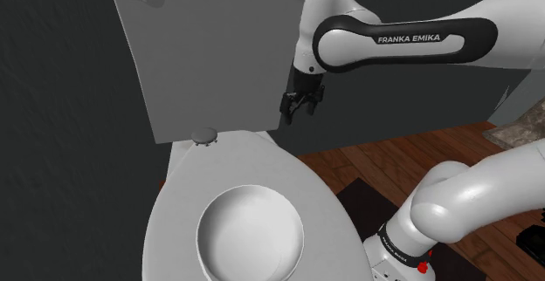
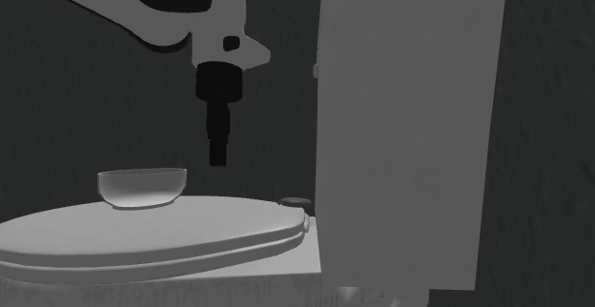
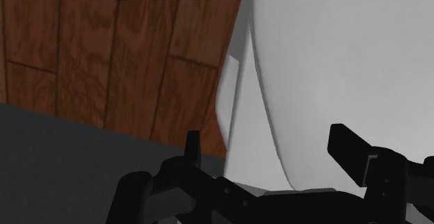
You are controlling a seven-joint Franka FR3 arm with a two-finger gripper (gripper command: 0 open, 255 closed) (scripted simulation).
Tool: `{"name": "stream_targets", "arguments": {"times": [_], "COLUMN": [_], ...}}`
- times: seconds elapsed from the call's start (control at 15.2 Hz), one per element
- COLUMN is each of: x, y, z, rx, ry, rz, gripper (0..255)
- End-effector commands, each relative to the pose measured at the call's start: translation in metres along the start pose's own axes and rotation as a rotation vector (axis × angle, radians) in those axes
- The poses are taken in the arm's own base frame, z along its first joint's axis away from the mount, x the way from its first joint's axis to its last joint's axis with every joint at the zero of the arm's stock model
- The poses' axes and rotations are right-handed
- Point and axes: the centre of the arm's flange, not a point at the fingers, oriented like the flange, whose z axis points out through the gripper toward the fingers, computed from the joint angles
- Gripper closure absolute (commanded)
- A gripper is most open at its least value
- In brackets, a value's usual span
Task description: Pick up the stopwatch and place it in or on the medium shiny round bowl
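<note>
The stopwatch (image 1: 205, 135) shows as a small grey disc lying flat at the back of the closed toilet lid (image 1: 288, 170), right against the foot of the tank (image 1: 210, 52). Its face and buttons are too small to read. In the second exterior view the stopwatch (image 2: 296, 201) is a low dark lump in dim light, close beside the tank (image 2: 410, 133).

In the shoulder view the pale round bowl (image 1: 250, 231) stands upright on the lid at 5 o'clock from the stopwatch, well apart from it, and its near rim meets the bottom edge. From the side, the bowl (image 2: 142, 188) is a shallow grey shape.

The gripper (image 1: 301, 105) hangs in the air near 3 o'clock from the stopwatch and a little higher, touching nothing. In the wrist view the gripper (image 3: 271, 149) has its jaws released, the fingers (image 3: 351, 149) spread with nothing between them. Beneath lie the toilet's curved white side and a wooden floor (image 3: 139, 62).
</note>
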Motion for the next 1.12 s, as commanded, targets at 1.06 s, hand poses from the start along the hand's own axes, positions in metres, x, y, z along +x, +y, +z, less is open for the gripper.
{"name": "stream_targets", "arguments": {"times": [1.06], "x": [0.125], "y": [-0.196], "z": [0.045], "rx": [0.028], "ry": [-0.037], "rz": [0.103], "gripper": [0]}}
